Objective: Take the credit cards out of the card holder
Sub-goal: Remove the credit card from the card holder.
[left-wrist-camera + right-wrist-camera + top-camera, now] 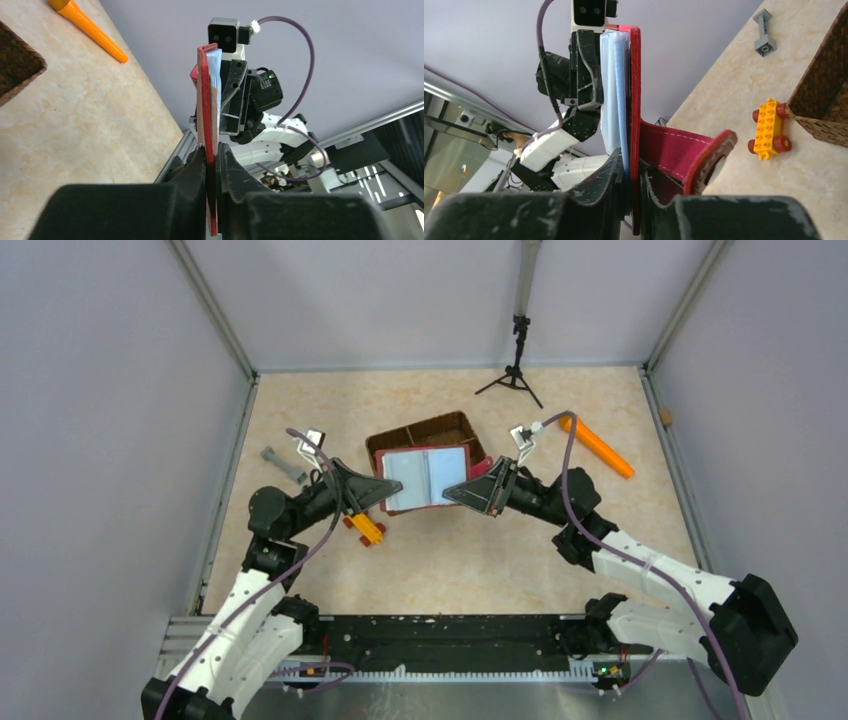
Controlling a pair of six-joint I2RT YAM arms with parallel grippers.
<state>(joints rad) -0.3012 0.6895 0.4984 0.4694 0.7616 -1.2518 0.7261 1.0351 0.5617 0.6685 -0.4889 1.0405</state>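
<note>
Near the front wall of the brown wicker divided basket, the dark red folding leather card holder hangs spread open, its long axis running from arm to arm. The left claw pinches its left edge and the right claw its right edge. The credit cards are not visible.

You have the card holder spread open flat and held in the air. Two pale blue inner panels face up, with a dark red border round them and the fold down the middle. The left gripper pinches its left edge and the right gripper its right edge. Edge-on from the wrists you see the dark red outer skin with pale blue and tan pocket layers. The strap tab juts loose from the red back. You cannot tell the credit cards apart from the pocket layers.
</note>
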